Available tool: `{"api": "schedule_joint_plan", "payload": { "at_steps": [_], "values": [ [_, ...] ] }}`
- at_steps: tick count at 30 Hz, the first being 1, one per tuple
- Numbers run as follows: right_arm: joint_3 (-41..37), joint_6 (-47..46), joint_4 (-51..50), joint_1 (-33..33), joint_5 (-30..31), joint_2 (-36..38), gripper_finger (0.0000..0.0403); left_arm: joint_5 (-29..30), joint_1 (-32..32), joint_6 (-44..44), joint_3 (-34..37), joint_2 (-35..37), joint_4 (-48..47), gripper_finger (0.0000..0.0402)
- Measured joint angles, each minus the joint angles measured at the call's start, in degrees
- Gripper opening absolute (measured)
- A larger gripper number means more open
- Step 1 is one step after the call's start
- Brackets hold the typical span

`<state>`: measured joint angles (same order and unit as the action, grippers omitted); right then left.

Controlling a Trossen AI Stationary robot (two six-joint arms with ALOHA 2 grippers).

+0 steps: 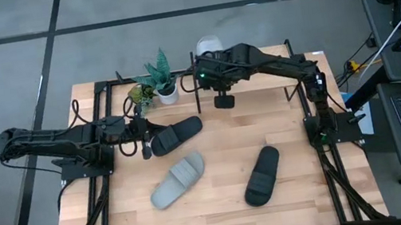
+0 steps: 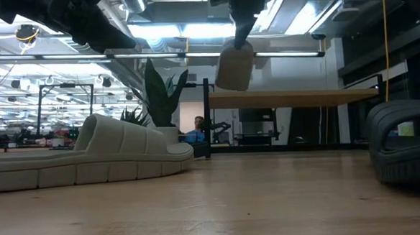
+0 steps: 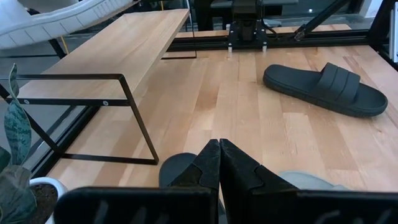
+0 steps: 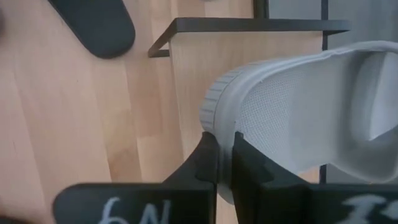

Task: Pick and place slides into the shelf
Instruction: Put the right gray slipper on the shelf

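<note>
One pale slide (image 1: pixel 208 45) is lifted at the table's far edge, over the shelf (image 1: pixel 260 79), in my right gripper (image 1: pixel 210 61), which is shut on it. In the low view it hangs (image 2: pixel 235 66) above the shelf's top board (image 2: pixel 295 97). A second pale slide (image 1: pixel 177 181) lies sole-down mid-table. One black slide (image 1: pixel 263 175) lies to its right. The other black slide (image 1: pixel 177 135) lies beside my left gripper (image 1: pixel 145 144). That gripper's fingers are shut (image 3: pixel 219 146) well above the slide; they do not touch it. My right gripper pinches the pale slide between its two fingers at the sole's rim near one rounded end (image 4: pixel 214 118). The fingers (image 4: pixel 208 158) come from above, pointing down. The slide is lifted clear and hangs tilted below the gripper (image 2: pixel 240 37), over the shelf's board (image 4: pixel 193 93).
A small potted plant (image 1: pixel 163 82) in a white pot stands on the far left part of the table, next to the shelf's left end. The shelf's black uprights (image 3: pixel 134 112) stand near the left gripper. Bare tabletop (image 1: pixel 223 206) lies along the near edge.
</note>
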<state>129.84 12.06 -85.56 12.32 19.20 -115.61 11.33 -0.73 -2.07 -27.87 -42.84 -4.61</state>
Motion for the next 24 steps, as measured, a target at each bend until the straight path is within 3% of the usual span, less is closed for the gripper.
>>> {"api": "schedule_joint_plan", "payload": {
  "at_steps": [7, 24],
  "values": [
    [0.00, 0.03, 0.53, 0.00, -2.36, -0.45, 0.0021, 0.00, 0.02, 0.01, -0.01, 0.01, -0.08, 0.0000],
    [-0.02, 1.89, 1.60, 0.07, -1.08, -5.25, 0.0021, 0.00, 0.02, 0.36, 0.02, 0.02, -0.14, 0.0000]
  ]
}}
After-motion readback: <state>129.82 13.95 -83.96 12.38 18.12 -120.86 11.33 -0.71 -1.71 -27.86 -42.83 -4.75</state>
